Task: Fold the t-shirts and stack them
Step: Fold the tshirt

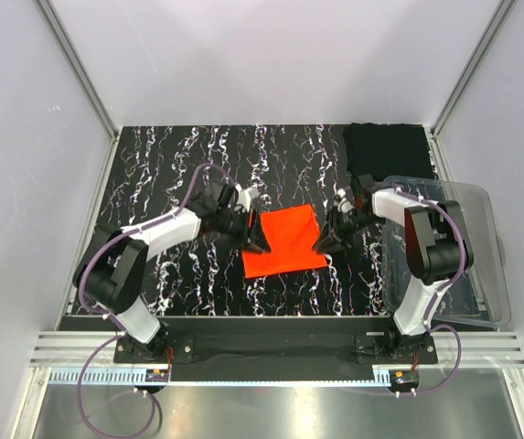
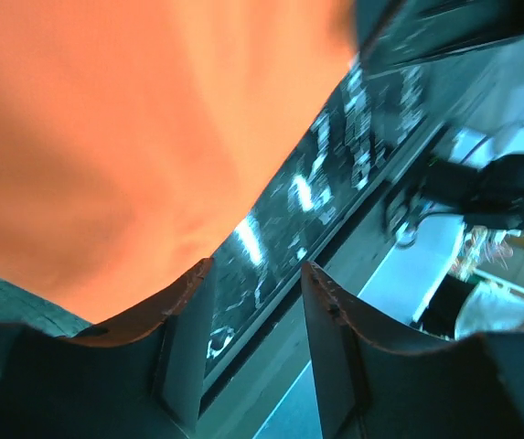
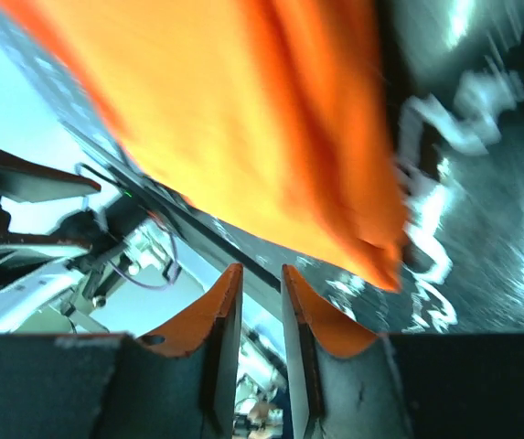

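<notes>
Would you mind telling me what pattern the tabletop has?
The tabletop is black with white marble-like veins, shown best in the top external view.

Left arm (image 1: 147, 236): base at lower left of the top view, elbow raised, forearm reaching right toward frame centre. Left gripper (image 1: 260, 240): held low, fingers (image 2: 187, 315) parted with a wide gap. Right arm (image 1: 426, 240): base at lower right, folded upward, wrist angled left toward centre. Right gripper (image 1: 324, 241): held low, fingers (image 3: 218, 315) parted by a narrow slit.
</notes>
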Available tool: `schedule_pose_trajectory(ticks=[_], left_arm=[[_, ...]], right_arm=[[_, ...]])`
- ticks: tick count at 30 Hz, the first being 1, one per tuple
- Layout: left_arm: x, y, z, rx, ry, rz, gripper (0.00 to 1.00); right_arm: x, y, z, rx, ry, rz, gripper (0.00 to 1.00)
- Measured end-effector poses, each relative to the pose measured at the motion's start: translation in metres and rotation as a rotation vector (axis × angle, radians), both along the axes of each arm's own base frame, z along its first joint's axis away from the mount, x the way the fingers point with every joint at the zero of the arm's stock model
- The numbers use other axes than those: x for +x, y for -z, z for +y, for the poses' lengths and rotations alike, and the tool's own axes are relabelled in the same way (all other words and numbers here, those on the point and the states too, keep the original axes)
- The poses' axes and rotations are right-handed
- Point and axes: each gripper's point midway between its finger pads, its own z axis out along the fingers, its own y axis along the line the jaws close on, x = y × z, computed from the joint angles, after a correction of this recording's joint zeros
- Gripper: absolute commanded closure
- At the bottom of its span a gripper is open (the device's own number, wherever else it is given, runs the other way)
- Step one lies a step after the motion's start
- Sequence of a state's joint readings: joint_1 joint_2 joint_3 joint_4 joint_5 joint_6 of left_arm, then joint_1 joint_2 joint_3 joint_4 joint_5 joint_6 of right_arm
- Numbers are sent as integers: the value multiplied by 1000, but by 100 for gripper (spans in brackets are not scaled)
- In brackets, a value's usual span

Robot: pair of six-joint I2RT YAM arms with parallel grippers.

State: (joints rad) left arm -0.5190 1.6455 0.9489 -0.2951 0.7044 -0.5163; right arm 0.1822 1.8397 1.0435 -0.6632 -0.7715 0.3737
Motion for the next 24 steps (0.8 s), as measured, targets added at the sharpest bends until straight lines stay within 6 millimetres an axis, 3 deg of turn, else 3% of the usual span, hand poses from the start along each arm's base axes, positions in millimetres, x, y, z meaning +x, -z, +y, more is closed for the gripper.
schedule_pose_trajectory(ticks=[4, 8, 12, 15, 19, 24], left_arm=[[35, -24, 5, -37, -54, -68, 56], [79, -13, 32, -58, -181, -49, 57], [113, 24, 61, -36, -295, 39, 58], [130, 46, 69, -23, -330, 81, 58], [152, 52, 68, -47, -337, 82, 58], [169, 52, 76, -57, -367, 65, 60]], right_arm=[[40, -27, 9, 29, 18, -95, 68], [89, -42, 22, 74, 35, -175, 68], [120, -27, 29, 88, 48, -161, 69], [137, -5, 34, 97, 54, -123, 69], [151, 20, 38, 107, 65, -74, 70], [160, 20, 36, 137, 84, -56, 70]])
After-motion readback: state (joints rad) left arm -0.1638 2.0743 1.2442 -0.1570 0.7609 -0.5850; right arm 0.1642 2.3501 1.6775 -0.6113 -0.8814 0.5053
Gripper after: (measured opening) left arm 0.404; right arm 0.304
